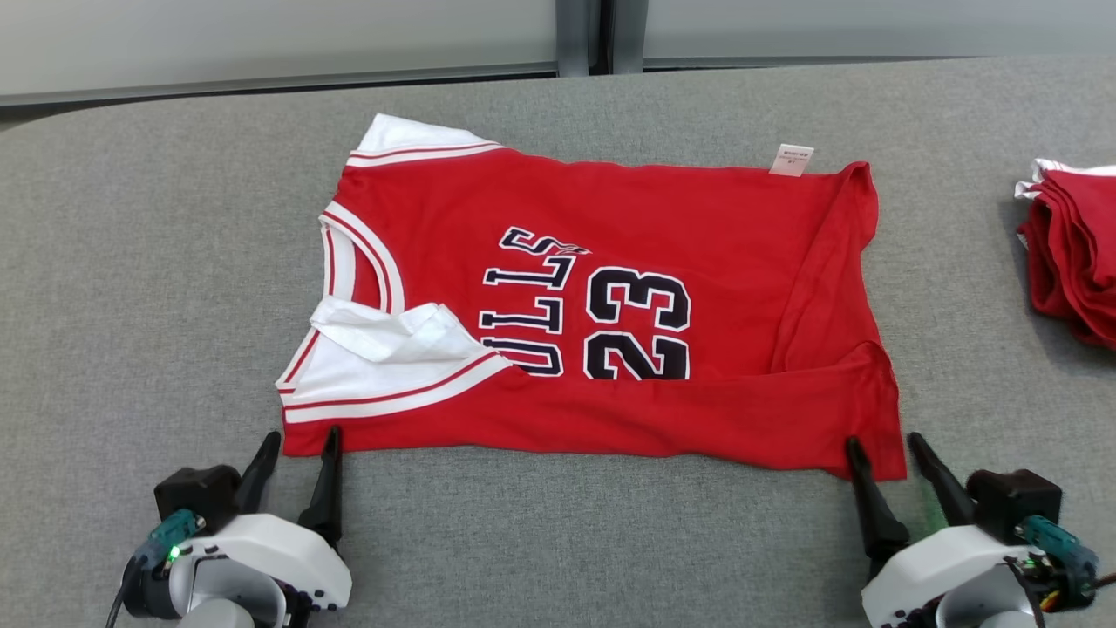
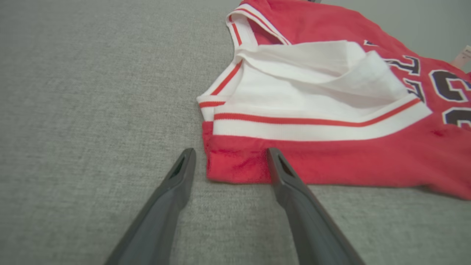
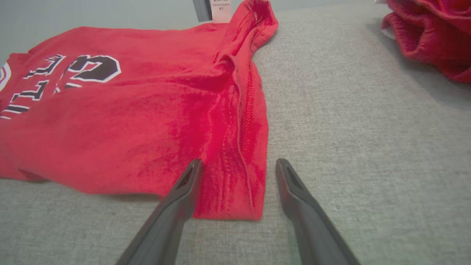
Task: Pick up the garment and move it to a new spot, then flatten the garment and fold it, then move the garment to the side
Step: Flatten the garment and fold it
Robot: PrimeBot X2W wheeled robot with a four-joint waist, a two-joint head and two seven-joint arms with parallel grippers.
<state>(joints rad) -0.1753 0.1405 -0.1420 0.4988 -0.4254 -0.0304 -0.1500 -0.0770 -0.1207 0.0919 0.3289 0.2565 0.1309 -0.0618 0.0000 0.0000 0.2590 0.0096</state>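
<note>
The red Bulls 23 jersey [image 1: 610, 288] lies spread sideways on the grey desk [image 1: 131, 262]. Its white-trimmed neck and armholes are at its left end, and a small white tag [image 1: 792, 160] sits on its far edge. The near long edge looks turned up over the body, since a red strip covers the bottom of the lettering. The placing and flattening therefore seem done and a first lengthwise fold appears made, though the hem end carries a diagonal crease.

The left claw [image 1: 302, 434] is at the jersey's near left corner and the right claw [image 1: 884, 440] at its near right corner. Both are released, each with its fingers spread either side of its corner and nothing grasped. The wrist views show each corner lying between the tips.

The remaining folds and the move to the side seem still to do, probably toward the pile of red garments [image 1: 1077, 253] well apart from the jersey's hem end.
</note>
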